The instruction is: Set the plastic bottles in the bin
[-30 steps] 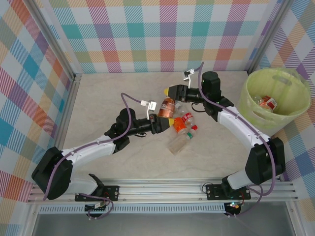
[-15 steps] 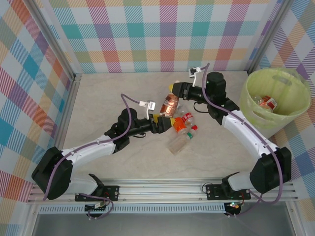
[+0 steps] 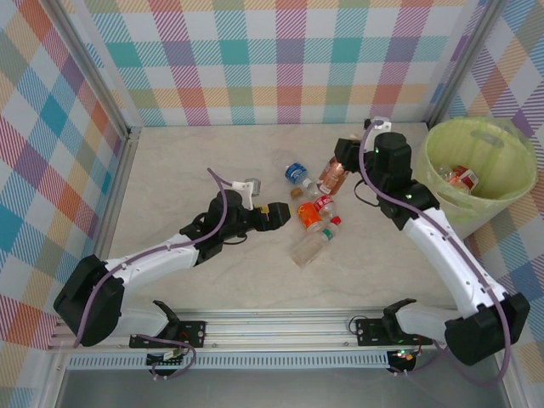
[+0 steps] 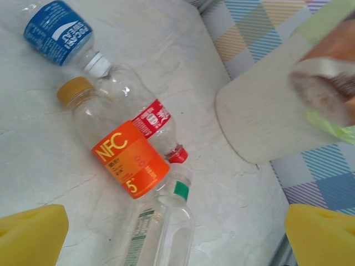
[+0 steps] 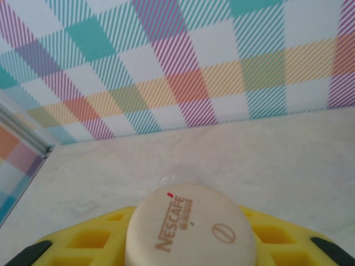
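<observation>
My right gripper [image 3: 338,163] is shut on a brown-labelled plastic bottle [image 3: 329,178] and holds it above the table, left of the bin [image 3: 442,191]. The right wrist view has this bottle's cream "Nescafe" cap [image 5: 191,233] between the yellow fingers [image 5: 83,241]. My left gripper [image 3: 277,212] stands open just left of a cluster of bottles: an orange-labelled one [image 3: 308,215], a red-labelled one [image 3: 324,204], a clear one [image 3: 309,246] and a blue-labelled one [image 3: 296,172]. Its wrist view has the orange bottle [image 4: 130,160] and the clear bottle [image 4: 162,227] ahead of the wide-apart fingertips [image 4: 30,233].
The lime-green bin stands at the table's right edge and holds a red-labelled bottle [image 3: 463,177]. Checked walls close the table on the left, back and right. Bare tabletop lies left of and in front of the cluster.
The left gripper has opened and let go of the brown bottle. The right gripper has shut on it and carried it right, toward the bin. The blue bottle is uncovered.
</observation>
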You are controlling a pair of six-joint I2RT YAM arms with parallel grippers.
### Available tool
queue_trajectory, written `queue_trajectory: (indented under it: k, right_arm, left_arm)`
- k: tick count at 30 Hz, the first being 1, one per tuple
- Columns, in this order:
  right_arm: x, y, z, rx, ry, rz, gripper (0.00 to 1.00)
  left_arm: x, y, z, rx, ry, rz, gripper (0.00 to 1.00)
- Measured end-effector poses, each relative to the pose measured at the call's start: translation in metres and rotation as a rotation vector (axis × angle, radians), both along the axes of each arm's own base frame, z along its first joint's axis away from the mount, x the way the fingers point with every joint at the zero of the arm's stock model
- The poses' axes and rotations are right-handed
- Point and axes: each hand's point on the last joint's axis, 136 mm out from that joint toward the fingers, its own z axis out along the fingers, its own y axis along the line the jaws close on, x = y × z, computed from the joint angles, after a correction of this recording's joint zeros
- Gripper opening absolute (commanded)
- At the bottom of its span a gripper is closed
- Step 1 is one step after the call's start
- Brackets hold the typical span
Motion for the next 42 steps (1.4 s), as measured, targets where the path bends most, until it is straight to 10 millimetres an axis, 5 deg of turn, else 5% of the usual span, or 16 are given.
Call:
queue_trajectory:
  k: [11, 20, 26, 35, 42]
  right_arm:
    - [-0.015, -0.083, 0.099, -0.292, -0.324, -0.293, 0.38]
    - [-0.047, -0.222, 0.130, -0.308, -0.377, -0.754, 0.38]
    - [-0.060, -0.270, 0.119, -0.277, -0.342, -0.906, 0.40]
    - [-0.053, -0.320, 0.056, -0.229, -0.175, -1.021, 0.40]
    - [-0.045, -0.341, 0.029, -0.321, -0.071, -1.108, 0.73]
  left_arm:
    - [0.004, 0.001, -0.032, 0.064, 0.065, 0.017, 1.00]
    - [0.004, 0.001, -0.034, 0.067, 0.071, 0.018, 1.00]
    - [0.005, 0.000, -0.036, 0.071, 0.075, 0.018, 1.00]
    - [0.008, -0.003, -0.042, 0.092, 0.100, 0.017, 1.00]
    - [0.010, -0.006, -0.047, 0.104, 0.118, 0.011, 1.00]
